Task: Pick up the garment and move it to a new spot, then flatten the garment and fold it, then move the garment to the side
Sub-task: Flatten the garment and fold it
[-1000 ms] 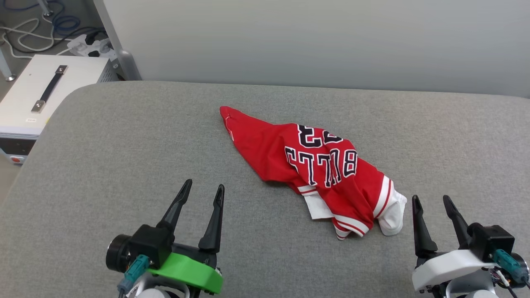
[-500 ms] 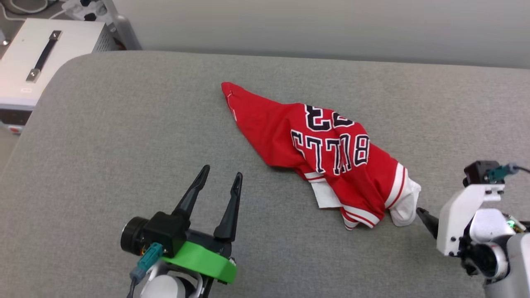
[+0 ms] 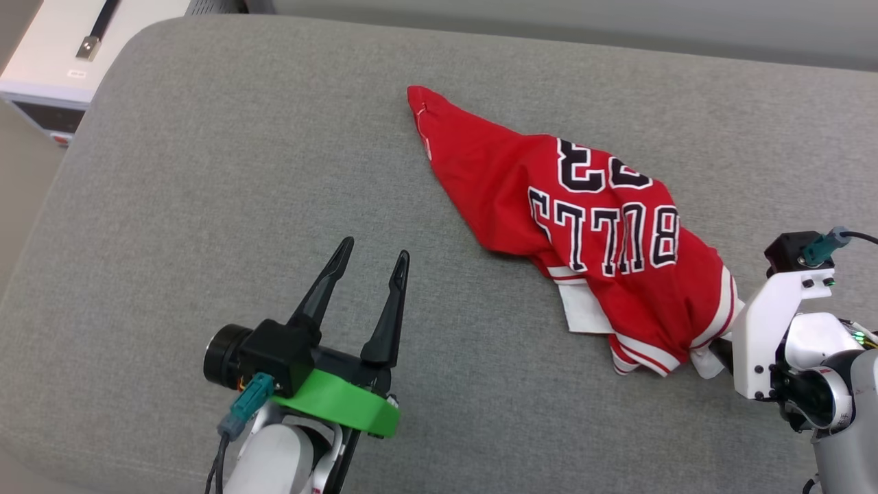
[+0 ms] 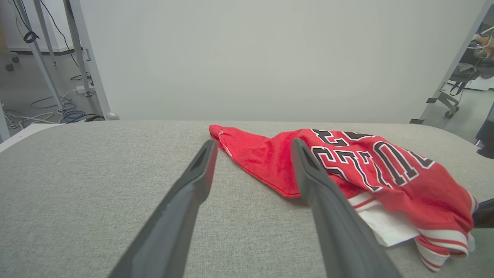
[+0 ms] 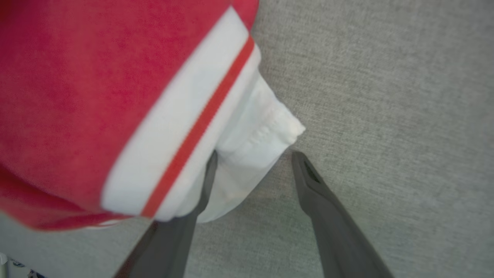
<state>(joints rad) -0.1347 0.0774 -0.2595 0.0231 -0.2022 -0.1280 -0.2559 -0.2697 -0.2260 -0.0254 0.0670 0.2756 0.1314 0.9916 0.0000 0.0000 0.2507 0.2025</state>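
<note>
Overhead, we see the garment [image 3: 590,226] lying crumpled on the right half of the grey desk [image 3: 206,171], well apart from our left claw [image 3: 376,247], which gapes wide and empty; our right claw [image 3: 719,346] reaches its white sleeve. Along the left wrist, the shirt lies ahead and to the right. Along the right wrist, spread jaws straddle the sleeve hem without closing on it.

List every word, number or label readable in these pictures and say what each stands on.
"BULLS": black, white-outlined letters on the red garment, upside down in the head view and creased.
"23": same lettering style, on the garment next to the word; the 2 is partly lost in a fold.
Small label on the white box: too small to read.
</note>
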